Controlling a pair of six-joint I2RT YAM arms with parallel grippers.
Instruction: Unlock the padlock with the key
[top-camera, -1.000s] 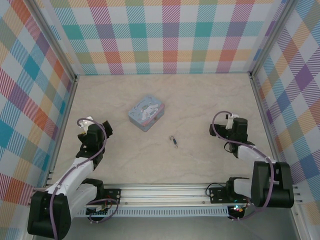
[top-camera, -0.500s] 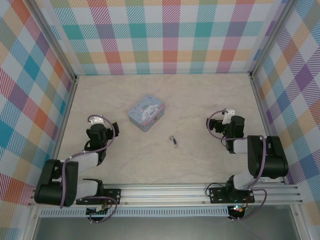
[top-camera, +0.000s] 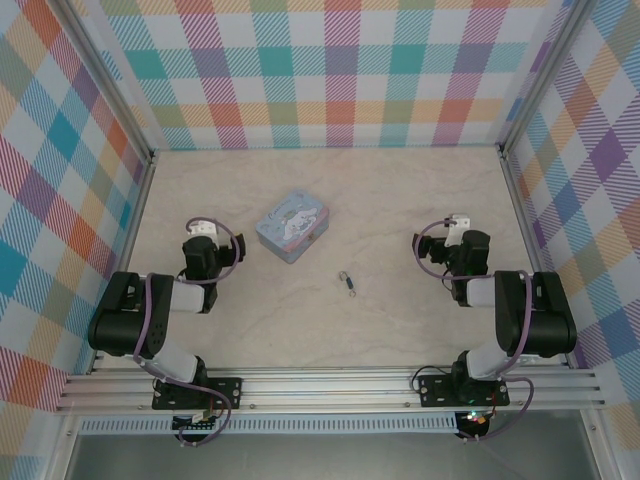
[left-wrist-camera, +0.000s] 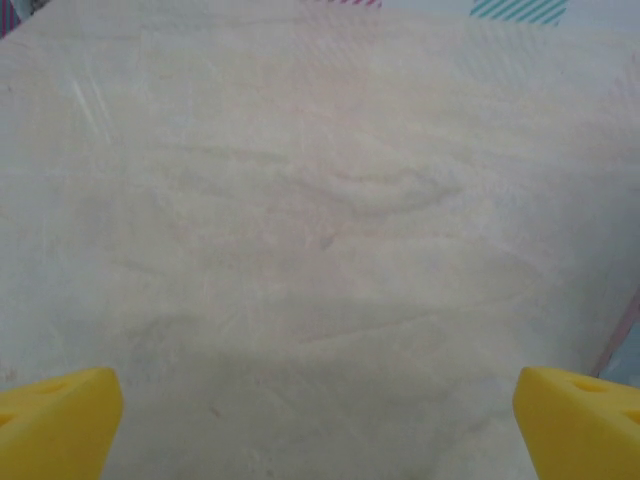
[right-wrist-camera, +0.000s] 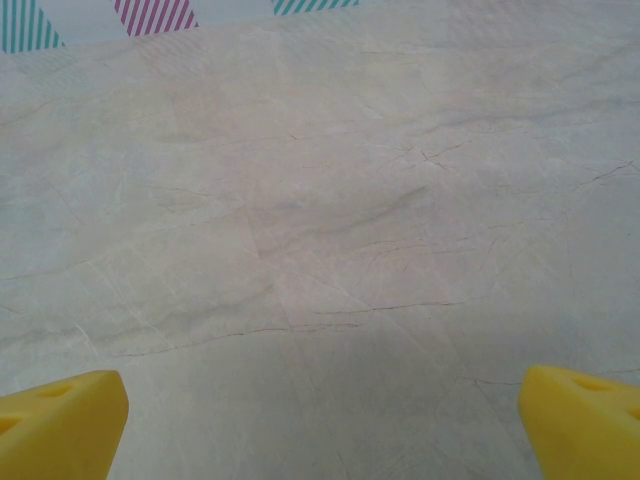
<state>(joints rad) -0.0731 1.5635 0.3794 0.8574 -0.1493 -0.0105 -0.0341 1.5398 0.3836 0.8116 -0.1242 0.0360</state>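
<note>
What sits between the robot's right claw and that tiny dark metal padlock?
Nothing visible: bare beige table lies between the open right gripper and the tiny dark metal padlock. The pale blue tin box sits off that line.

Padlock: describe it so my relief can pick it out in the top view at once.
On the marble table, find the pale blue tin left of centre. A short way below and right of it in the picture lies the padlock, alone on bare tabletop. It is a tiny dark metal speck with a silvery glint, far smaller than the tin.
</note>
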